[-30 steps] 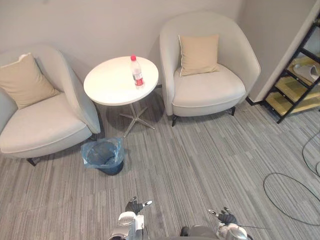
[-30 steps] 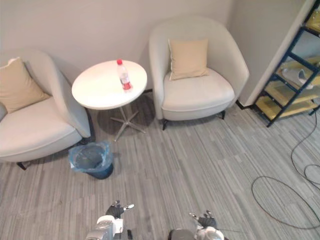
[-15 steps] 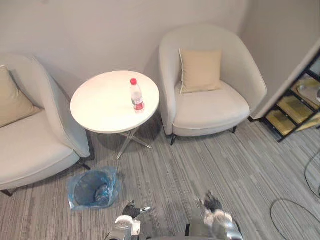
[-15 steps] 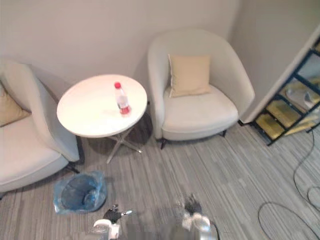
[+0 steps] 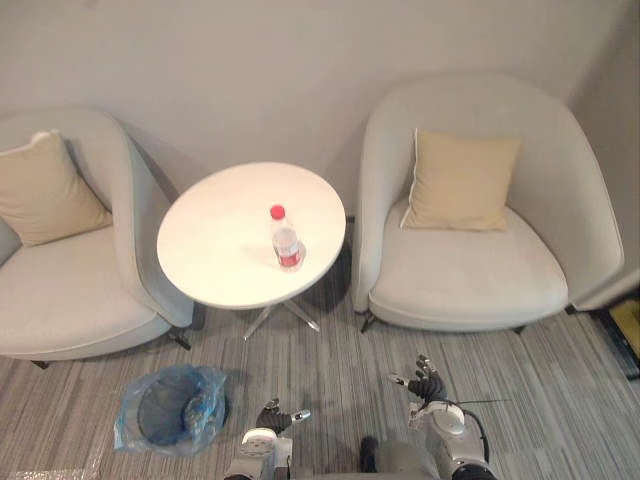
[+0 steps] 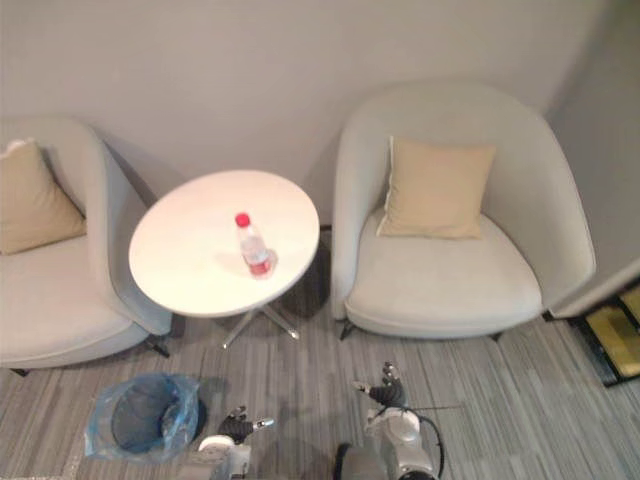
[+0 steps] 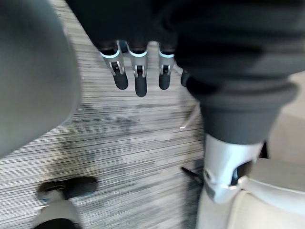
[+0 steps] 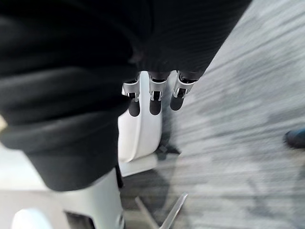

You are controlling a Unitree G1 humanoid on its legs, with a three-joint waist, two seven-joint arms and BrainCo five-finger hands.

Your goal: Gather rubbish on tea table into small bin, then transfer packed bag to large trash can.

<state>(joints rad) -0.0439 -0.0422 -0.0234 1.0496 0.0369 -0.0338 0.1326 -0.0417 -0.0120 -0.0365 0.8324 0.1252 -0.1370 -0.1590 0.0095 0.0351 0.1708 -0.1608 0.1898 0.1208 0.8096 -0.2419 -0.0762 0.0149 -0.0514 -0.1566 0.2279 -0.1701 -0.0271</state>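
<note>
Hanging low, the left hand [image 5: 270, 415] and right hand [image 5: 428, 385] hold nothing, fingers straight and slightly apart. Open carpet [image 5: 340, 355] runs ahead to the table [image 5: 215, 240], hemmed by the left chair [image 5: 70, 290] and right chair [image 5: 470, 280]; the blue-bagged bin [image 5: 205, 410] stands left of the left hand. The bottle [image 5: 287, 240], clear with red cap and label, stands upright right of the table's centre.

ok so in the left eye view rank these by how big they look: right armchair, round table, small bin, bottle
Largest to smallest:
1. right armchair
2. round table
3. small bin, blue bag included
4. bottle, upright on the table
The bin lies nearer the camera than the table, yet looks clearly smaller.
</note>
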